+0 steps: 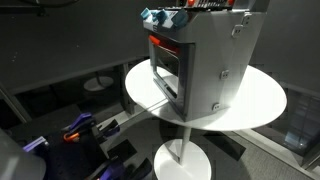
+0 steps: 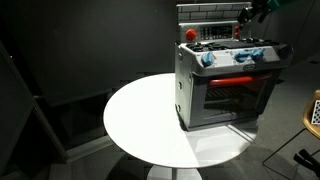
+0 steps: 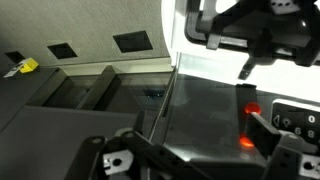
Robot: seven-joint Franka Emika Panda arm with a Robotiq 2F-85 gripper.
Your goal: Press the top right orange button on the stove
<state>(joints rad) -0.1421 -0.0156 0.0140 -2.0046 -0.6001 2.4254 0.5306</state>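
Note:
The grey toy stove [image 2: 190,85] stands on a round white table [image 2: 140,120], with a dark-framed oven door, an orange-red door handle and blue knobs on top. It also shows in an exterior view [image 1: 215,55]. My gripper [image 2: 250,13] hangs above the stove's back right corner, clear of it. In the wrist view its two dark fingers [image 3: 198,150] stand wide apart and hold nothing. Two glowing orange buttons [image 3: 251,108] [image 3: 245,141] lie on the shiny grey surface between them, nearer the right finger.
The table [image 1: 260,100] stands on a single white pedestal with dark floor around it. Purple and black clamps sit on my stand beside it. The stove's black burner grates fill the top right of the wrist view.

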